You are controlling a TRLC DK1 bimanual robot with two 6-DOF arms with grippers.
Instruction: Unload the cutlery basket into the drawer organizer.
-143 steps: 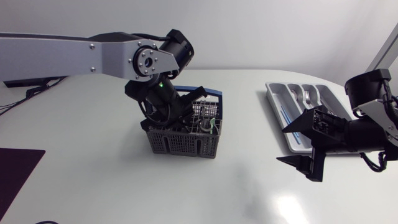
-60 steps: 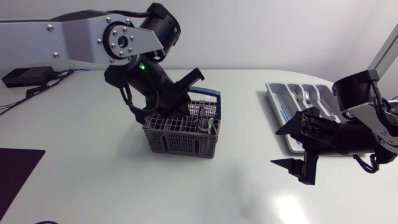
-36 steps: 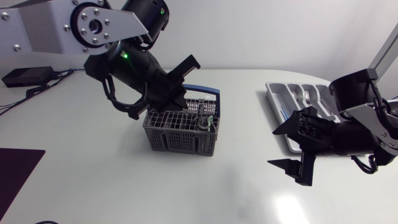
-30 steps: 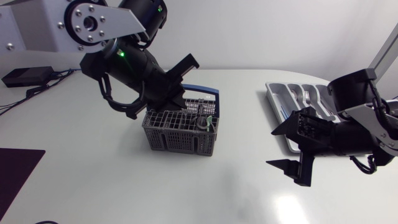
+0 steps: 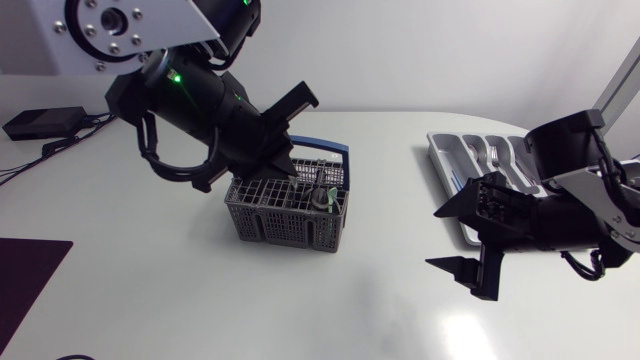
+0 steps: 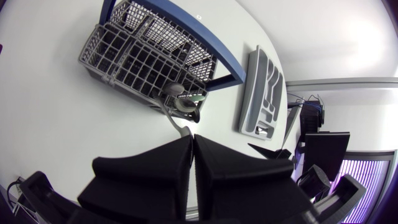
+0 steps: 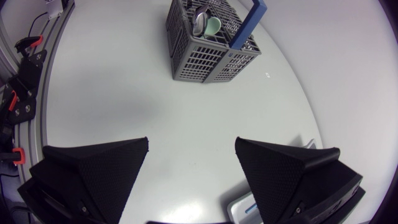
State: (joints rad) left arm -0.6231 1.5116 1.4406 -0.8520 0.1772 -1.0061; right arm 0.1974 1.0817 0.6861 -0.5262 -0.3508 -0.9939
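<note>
Closest to me, my right gripper (image 5: pixel 433 238) hangs low over the white table (image 5: pixel 200 300), its fingers spread wide with nothing between them. It sits between the basket and the tray, which I read as a waiting post for whatever comes across, though nothing shows a handover is planned.

Further in stands the grey cutlery basket (image 5: pixel 290 220), upright, its blue handle (image 5: pixel 325 150) arching over the far side. My left gripper (image 6: pixel 193 138) is poised above and just beside its rim. The fingers are pressed almost together, and as far as the wrist view shows they pinch the bowl end of a metal spoon (image 6: pixel 177 92). The spoon's thin handle runs down into the basket, so I judge the spoon is only partly drawn out. The grip at the bowl end makes sense, since that was the part standing proud of the mesh. It is a narrow hold, though, and the spoon could swing or slip. A green utensil (image 6: pixel 194 98) sits right against another spoon's bowl in the corner compartment and may be dragged along.

Farthest, well apart to the right, lies the grey drawer organizer (image 5: pixel 440 150). Some cutlery (image 5: pixel 492 155) already lies in its long slots, and my right arm partly covers it.
</note>
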